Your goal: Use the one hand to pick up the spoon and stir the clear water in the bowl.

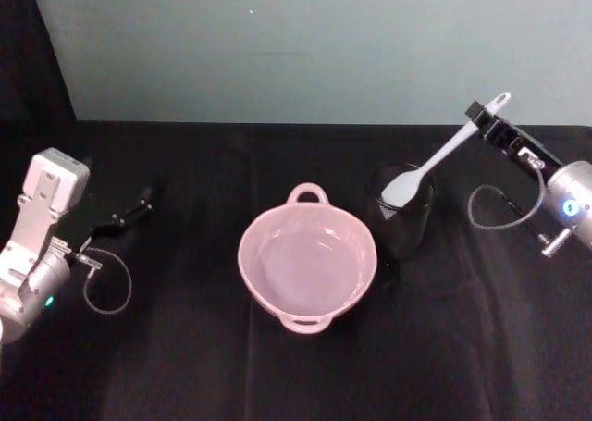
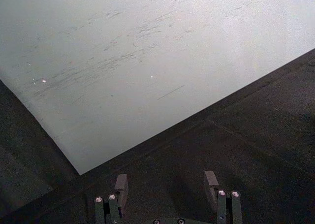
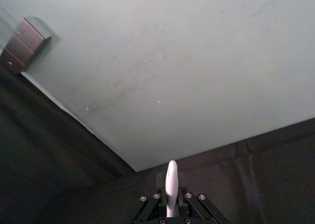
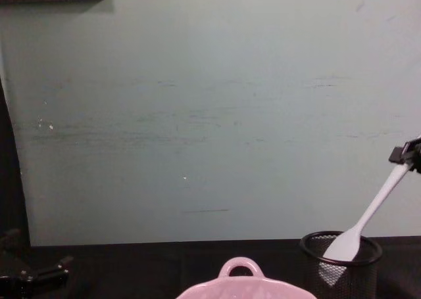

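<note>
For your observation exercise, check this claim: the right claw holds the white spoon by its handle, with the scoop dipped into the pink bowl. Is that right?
Not quite. The right claw does hold the spoon by its handle, but the scoop is at the mouth of the black mesh cup, not in the pink bowl. The chest view shows this most clearly; the bowl sits beside the cup.
</note>
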